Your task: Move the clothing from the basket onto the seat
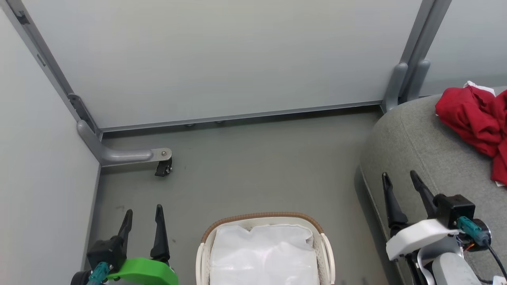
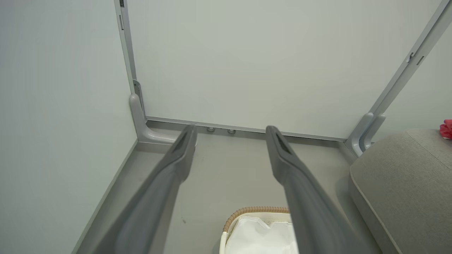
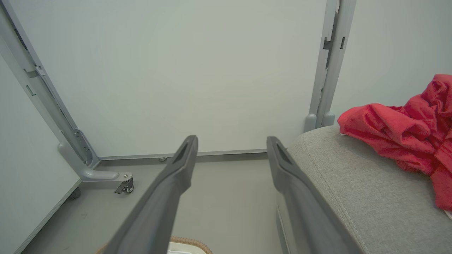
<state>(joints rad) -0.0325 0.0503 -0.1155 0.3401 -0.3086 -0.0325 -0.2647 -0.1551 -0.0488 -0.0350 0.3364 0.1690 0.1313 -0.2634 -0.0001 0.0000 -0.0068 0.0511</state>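
Observation:
The red clothing (image 1: 477,122) lies crumpled on the grey seat (image 1: 420,154) at the right; it also shows in the right wrist view (image 3: 399,135), and a red scrap (image 2: 446,129) peeks in at the left wrist view's right edge. The basket (image 1: 264,218) stands on the floor at bottom centre, with just its white liner (image 1: 263,253) showing inside. My left gripper (image 1: 143,213) hovers open left of the basket, nothing between its fingers. My right gripper (image 1: 399,177) is open over the seat's left edge, short of the clothing, holding nothing.
Pale partition panels (image 1: 222,59) close off the back and left. A grey metal foot with a caster (image 1: 163,168) juts onto the floor at the left. Another partition post (image 1: 400,85) stands behind the seat. Bare grey floor (image 1: 257,166) lies between basket and wall.

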